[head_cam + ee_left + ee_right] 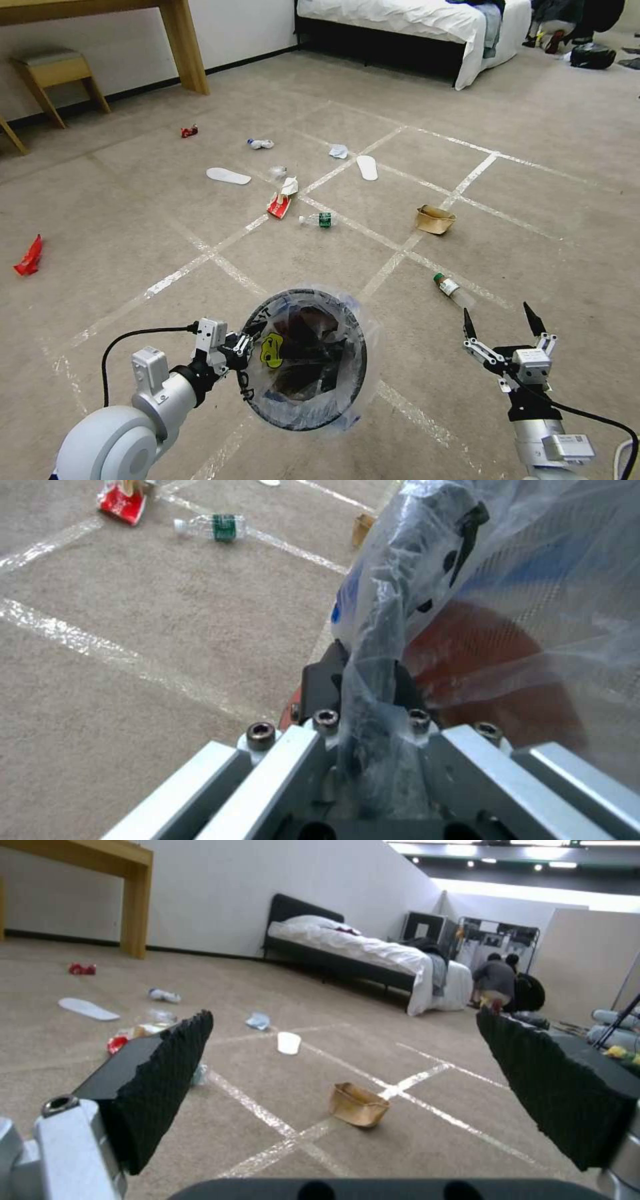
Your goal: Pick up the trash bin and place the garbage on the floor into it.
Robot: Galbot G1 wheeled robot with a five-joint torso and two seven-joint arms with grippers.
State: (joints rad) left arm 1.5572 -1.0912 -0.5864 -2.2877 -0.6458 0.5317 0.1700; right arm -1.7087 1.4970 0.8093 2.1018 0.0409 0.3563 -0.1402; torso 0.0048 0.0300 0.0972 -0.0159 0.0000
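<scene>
1. Starting at the far left of the head view, a red wrapper (28, 256) is seen alone on the carpet (133, 220), well apart from both arms.
2. The left gripper (241, 344) is clamped shut on the black rim of the trash bin (307, 360); in the left wrist view the fingers (319, 682) are seen pinching the rim and the plastic bag (507, 580) together.
3. The trash bin is held off the floor, low and in front of the robot, tipped so that its open mouth faces up towards the head camera; the yellow smiley mark (271, 351) sits on the bag just beside the grip.
4. Farther out, a red-white carton (280, 204), a green-labelled bottle (319, 219), two white slipper soles (228, 176) and crumpled tissues (339, 151) are scattered across the taped lines.
5. A tan paper bowl (435, 219) lies right of centre.
6. The nearest litter is judged to be a second bottle (452, 289), lying ahead of and slightly left of the right gripper (501, 319); its long axis runs diagonally, cap end away from the robot.
7. The right gripper is held wide open and empty, fingers pointing forward, and is the nearer arm to that bottle.
</scene>
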